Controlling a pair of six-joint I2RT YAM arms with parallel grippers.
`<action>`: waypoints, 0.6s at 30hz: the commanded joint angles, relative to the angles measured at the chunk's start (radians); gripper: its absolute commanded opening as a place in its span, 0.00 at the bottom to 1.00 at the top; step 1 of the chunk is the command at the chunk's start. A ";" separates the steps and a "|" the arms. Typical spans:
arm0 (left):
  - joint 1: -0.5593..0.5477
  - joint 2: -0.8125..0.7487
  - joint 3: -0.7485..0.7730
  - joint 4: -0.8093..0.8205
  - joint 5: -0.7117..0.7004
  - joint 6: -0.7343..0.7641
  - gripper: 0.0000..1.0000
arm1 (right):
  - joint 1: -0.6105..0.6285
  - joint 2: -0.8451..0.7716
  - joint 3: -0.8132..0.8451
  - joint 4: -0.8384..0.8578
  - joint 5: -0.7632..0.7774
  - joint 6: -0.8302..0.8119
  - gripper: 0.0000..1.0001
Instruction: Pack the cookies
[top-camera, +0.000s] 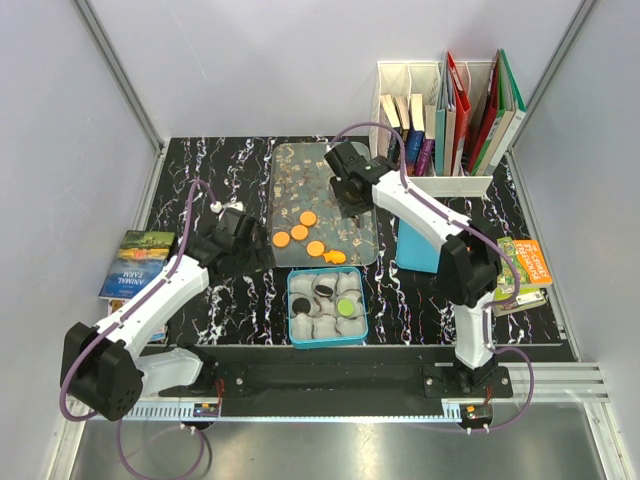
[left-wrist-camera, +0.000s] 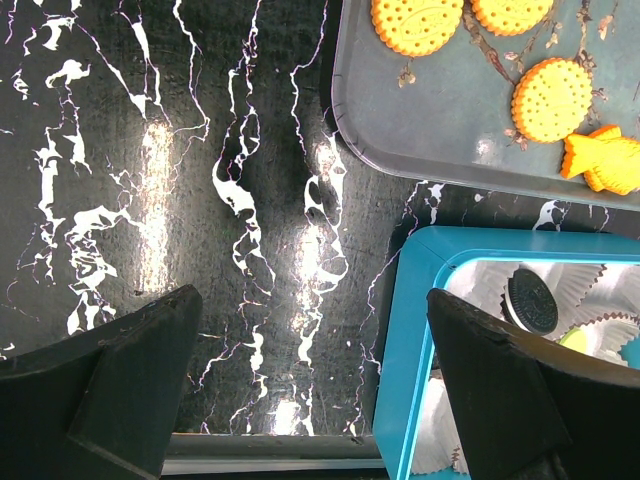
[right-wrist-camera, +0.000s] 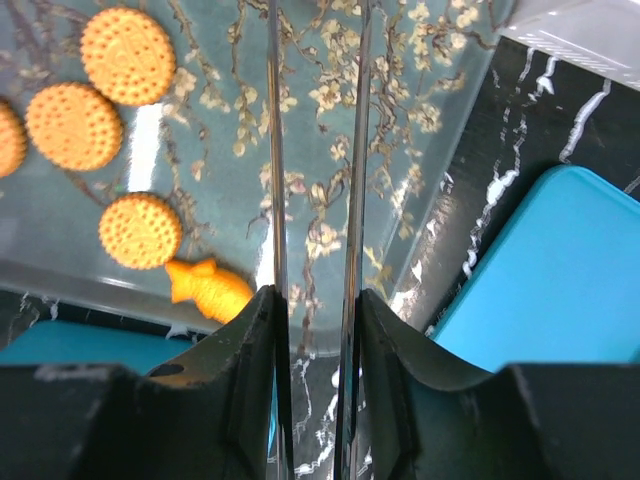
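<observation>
Four round orange cookies and an orange fish-shaped one lie on a flowered clear tray. A blue tin in front of it holds grey paper cups, two black cookies and a green one. My left gripper is open and empty over bare table left of the tin. My right gripper hangs over the tray. Its fingers press on two thin metal tong blades with a narrow empty gap between them. The orange cookies lie left of the blades.
A blue lid lies right of the tray. A white file holder with books stands at the back right. Books lie at the left edge and right edge of the black marble table.
</observation>
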 joint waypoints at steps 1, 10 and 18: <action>-0.005 -0.017 0.017 0.020 0.006 0.002 0.99 | 0.046 -0.159 0.020 -0.026 0.052 -0.007 0.33; -0.005 -0.011 0.020 0.020 0.001 0.000 0.99 | 0.109 -0.441 -0.160 -0.068 0.049 0.033 0.22; -0.005 -0.016 0.017 0.020 -0.011 -0.001 0.99 | 0.176 -0.696 -0.310 -0.198 -0.044 0.085 0.09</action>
